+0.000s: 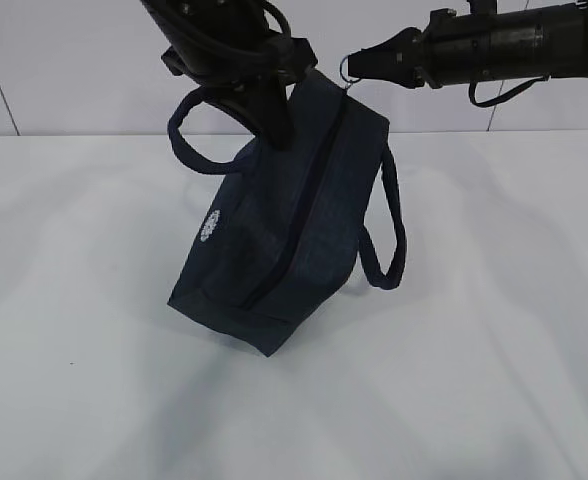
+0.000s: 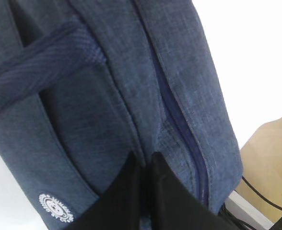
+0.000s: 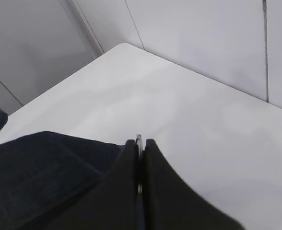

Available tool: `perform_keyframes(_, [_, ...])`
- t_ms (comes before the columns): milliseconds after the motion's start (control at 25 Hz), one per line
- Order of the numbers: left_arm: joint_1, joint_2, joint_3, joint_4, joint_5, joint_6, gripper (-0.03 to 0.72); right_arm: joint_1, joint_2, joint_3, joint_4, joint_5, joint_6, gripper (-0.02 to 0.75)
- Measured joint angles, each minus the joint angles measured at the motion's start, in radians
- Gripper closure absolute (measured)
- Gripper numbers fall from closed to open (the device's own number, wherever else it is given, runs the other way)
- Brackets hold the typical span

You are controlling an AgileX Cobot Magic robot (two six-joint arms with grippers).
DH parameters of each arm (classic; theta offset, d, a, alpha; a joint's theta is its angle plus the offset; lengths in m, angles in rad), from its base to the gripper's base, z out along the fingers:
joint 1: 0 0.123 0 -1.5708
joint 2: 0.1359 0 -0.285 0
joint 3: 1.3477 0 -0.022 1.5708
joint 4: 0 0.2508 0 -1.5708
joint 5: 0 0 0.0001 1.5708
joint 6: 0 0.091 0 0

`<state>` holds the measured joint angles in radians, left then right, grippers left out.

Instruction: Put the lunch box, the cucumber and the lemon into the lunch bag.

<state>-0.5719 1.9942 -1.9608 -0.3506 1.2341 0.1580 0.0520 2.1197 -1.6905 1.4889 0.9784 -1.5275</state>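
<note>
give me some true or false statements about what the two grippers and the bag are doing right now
1. The lunch bag stands tilted on one end on the table. False: it hangs tilted from the two grippers.
2. The right gripper is open and clear of the bag. False: it is shut on the silver ring pull at the bag's top corner.
3. The left gripper pinches the bag's fabric beside the zipper. True.
4. The zipper is fully open with a lemon showing inside. False: it looks closed, and no lemon is in view.
</note>
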Motion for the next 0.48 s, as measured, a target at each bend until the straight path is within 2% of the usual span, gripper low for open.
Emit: perform_keyframes(480, [-0.076,0.000,0.000,0.002,-0.029,0.000,0.693,-0.004,0.000,-0.036,-0.009,-0.056,0.000,0.731])
